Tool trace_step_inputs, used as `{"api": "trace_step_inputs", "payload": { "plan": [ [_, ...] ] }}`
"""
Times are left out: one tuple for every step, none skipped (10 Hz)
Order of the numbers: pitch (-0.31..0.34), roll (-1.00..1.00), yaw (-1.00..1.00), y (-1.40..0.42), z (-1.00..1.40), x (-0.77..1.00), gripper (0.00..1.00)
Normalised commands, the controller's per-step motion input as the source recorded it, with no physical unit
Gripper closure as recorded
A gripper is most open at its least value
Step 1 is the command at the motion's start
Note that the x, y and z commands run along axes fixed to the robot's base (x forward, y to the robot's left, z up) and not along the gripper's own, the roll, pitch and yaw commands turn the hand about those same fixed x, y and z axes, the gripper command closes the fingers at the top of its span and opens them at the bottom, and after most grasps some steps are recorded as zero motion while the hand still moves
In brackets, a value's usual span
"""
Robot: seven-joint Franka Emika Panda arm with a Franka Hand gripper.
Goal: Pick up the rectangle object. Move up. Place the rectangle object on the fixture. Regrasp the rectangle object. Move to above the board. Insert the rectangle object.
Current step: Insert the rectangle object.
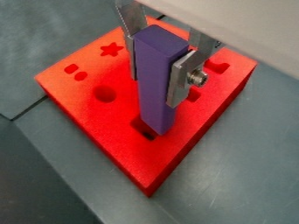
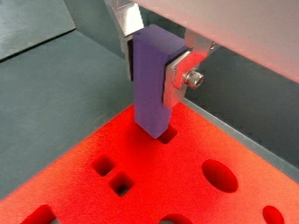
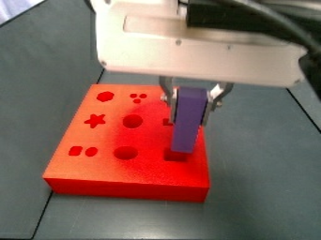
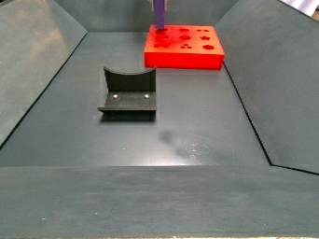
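Insertion stage. Gripper (image 1: 163, 66) over the board (image 1: 87, 101), fingers (image 1: 184, 74) clamped on the upright purple block (image 1: 156, 83), whose lower end hovers just above a rectangular slot near the board's edge, as both wrist views show. Fixture (image 4: 129, 94) stands empty, well apart. Judged remaining: pushing the block fully home, then release.
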Motion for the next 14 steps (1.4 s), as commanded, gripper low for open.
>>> {"api": "trace_step_inputs", "payload": {
  "plan": [
    [0.000, 0.05, 0.09, -0.21, -0.16, -0.08, 1.00],
    [-0.021, 0.02, 0.13, -0.15, -0.07, -0.19, 1.00],
    [-0.100, 0.05, 0.29, -0.20, -0.23, -0.15, 1.00],
    [-0.086, 0.10, 0.30, -0.12, -0.33, 0.00, 1.00],
    [-0.057, 0.11, 0.23, 0.00, -0.40, 0.01, 1.00],
    [-0.053, 0.11, 0.09, 0.00, -0.47, 0.08, 1.00],
    [-0.011, 0.13, 0.00, 0.00, -0.41, 0.09, 1.00],
    [-0.016, 0.12, 0.00, 0.03, -0.40, 0.08, 1.00],
    [-0.004, 0.09, 0.00, 0.00, -0.40, 0.14, 1.00],
    [0.000, 0.10, -0.05, 0.00, -0.42, 0.24, 1.00],
    [0.000, 0.12, -0.06, 0.03, -0.42, 0.13, 1.00],
    [-0.017, 0.17, -0.06, 0.04, -0.47, 0.08, 1.00],
    [-0.066, 0.15, -0.03, 0.00, -0.55, 0.05, 1.00],
    [-0.171, 0.13, -0.02, 0.00, -0.73, 0.00, 1.00]
  ]
}}
